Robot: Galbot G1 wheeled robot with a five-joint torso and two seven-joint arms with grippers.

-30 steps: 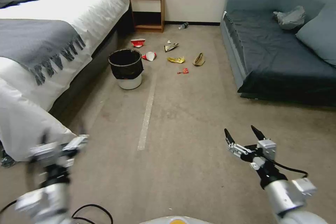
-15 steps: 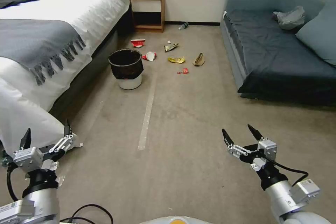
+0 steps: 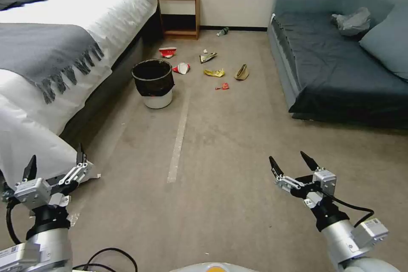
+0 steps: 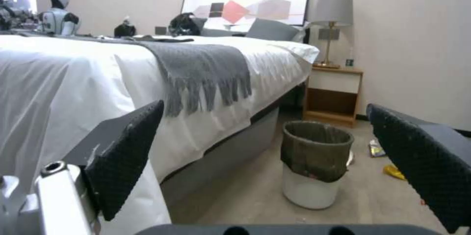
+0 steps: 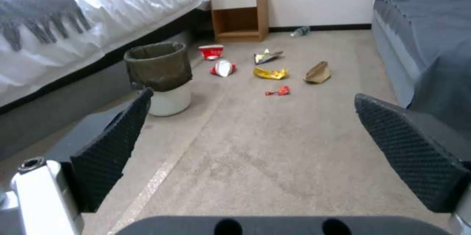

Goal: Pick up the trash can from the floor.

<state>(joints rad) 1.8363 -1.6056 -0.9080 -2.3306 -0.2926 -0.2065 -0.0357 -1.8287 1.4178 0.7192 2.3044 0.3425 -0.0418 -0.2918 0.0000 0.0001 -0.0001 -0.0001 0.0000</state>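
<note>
Head view: the trash can point(image 3: 154, 83) stands upright on the floor point(image 3: 221, 144), long axis vertical, open mouth facing straight up, black bag liner folded over the rim and down the upper half, white wall bare below. It sits just beside the long edge of the bed point(image 3: 63, 42), well ahead of me and a little to my left, near the far end of the pale tape line point(image 3: 178, 136) that runs along the carpet toward me. Beyond and to the right of the can lies scattered litter: two crushed red-and-white paper cups point(image 3: 168, 52), a yellow wrapper point(image 3: 213, 72), a tan paper bag point(image 3: 241, 72), a small red wrapper point(image 3: 222, 86). A wooden nightstand point(image 3: 180, 12) stands against the back wall; a blue-grey sofa point(image 3: 340, 59) lines my right side. My left gripper point(image 3: 55, 159) hangs low at my near left, close to the draped white bedding, fingers spread wide, nothing between them, well apart from the can. My right gripper point(image 3: 291, 162) hangs low at my near right over bare carpet, fingers likewise spread and holding nothing. Left wrist view: the can point(image 4: 315, 163) shows upright between my two spread pads point(image 4: 125, 157), far off, bed edge beside it. Right wrist view: the can point(image 5: 161, 76) stands by the bed, past my pad point(image 5: 105, 154), with the litter off to one side of it.
</note>
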